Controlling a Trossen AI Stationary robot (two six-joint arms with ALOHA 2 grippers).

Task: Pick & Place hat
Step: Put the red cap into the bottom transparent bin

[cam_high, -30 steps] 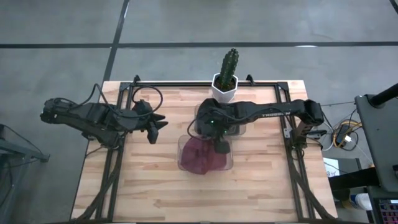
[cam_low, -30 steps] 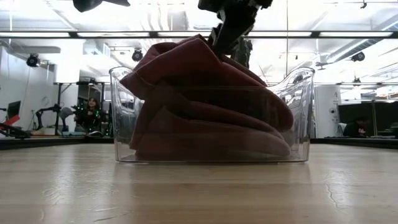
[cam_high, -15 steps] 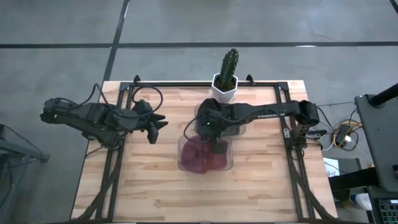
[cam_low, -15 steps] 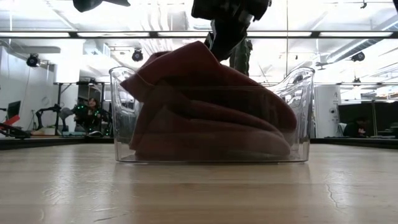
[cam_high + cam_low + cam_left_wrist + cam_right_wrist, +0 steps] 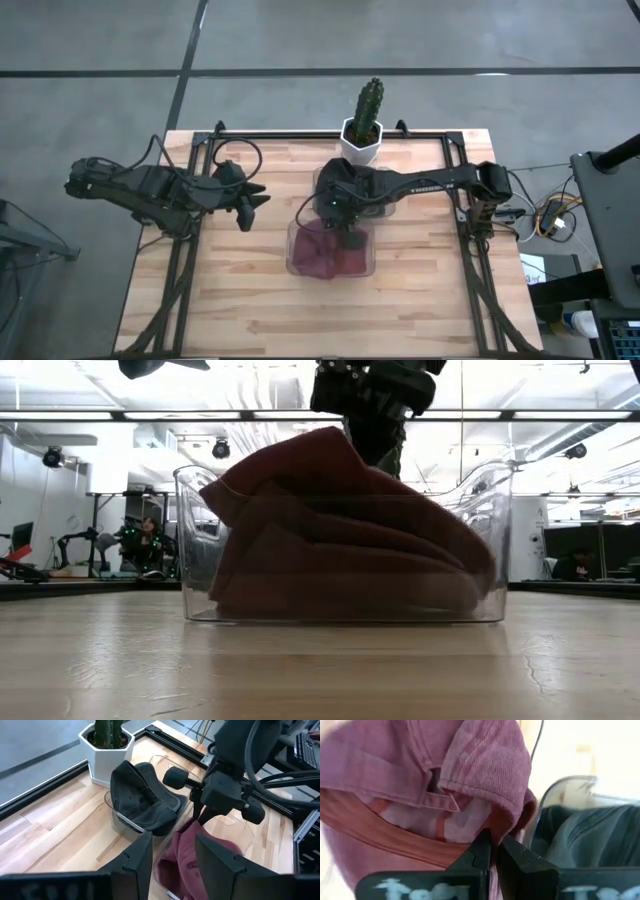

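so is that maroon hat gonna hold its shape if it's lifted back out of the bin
Probably not: the maroon hat lies folded and slumped in the clear bin, so it looks soft and floppy. The right end effector pinches just a fold, suggesting it's light. Hanging from one edge, it would likely droop and could snag the rim.

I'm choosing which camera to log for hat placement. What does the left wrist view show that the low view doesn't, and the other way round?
Only the left wrist view shows the dark hat in its own clear bin, the white cactus pot behind it, and the left arm's own open jaws.

Only the low view shows the maroon hat from the side, filling the clear container and rising above its rim, with the room behind.

Both show the right gripper reaching down to the maroon hat; the right wrist view shows its jaws shut on the fabric.
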